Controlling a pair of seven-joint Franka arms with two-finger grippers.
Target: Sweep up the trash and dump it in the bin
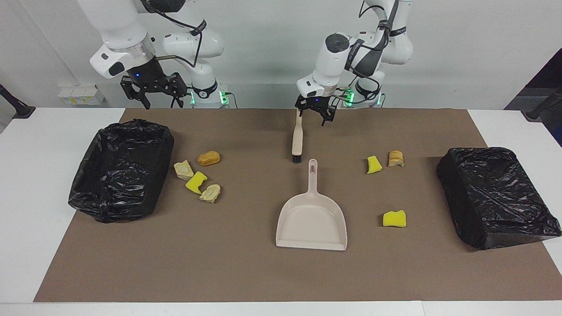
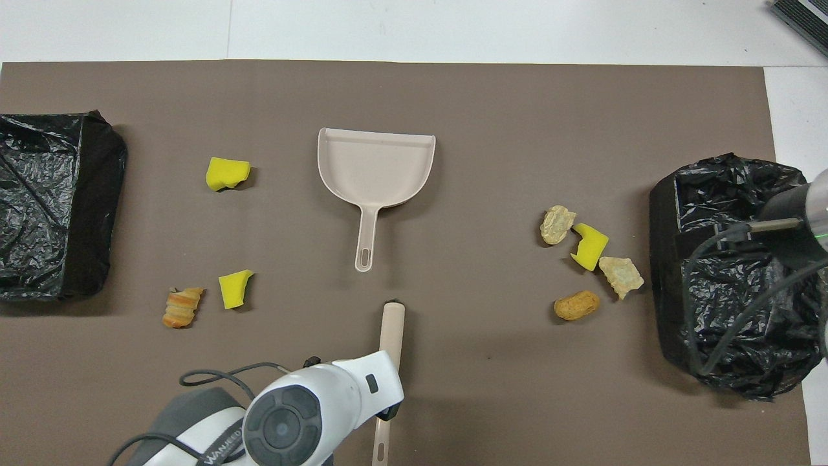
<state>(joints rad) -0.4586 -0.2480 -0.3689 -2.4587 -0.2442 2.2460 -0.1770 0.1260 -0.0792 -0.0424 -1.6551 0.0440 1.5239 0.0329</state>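
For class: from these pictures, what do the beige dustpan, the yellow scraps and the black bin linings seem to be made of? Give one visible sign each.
Beige dustpan: likely moulded plastic; smooth, even, matte, one-piece shape.
Yellow scraps, e.g. one: probably sponge foam; bright, soft-looking, torn wavy edges.
Black bin linings, e.g. one: thin plastic film; crinkled, glossy highlights.

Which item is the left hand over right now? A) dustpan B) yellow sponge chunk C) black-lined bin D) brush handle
D. In the facing view the left hand sits open right at the top of the brush handle, not yet closed on it; the dustpan lies farther from the robots, untouched.
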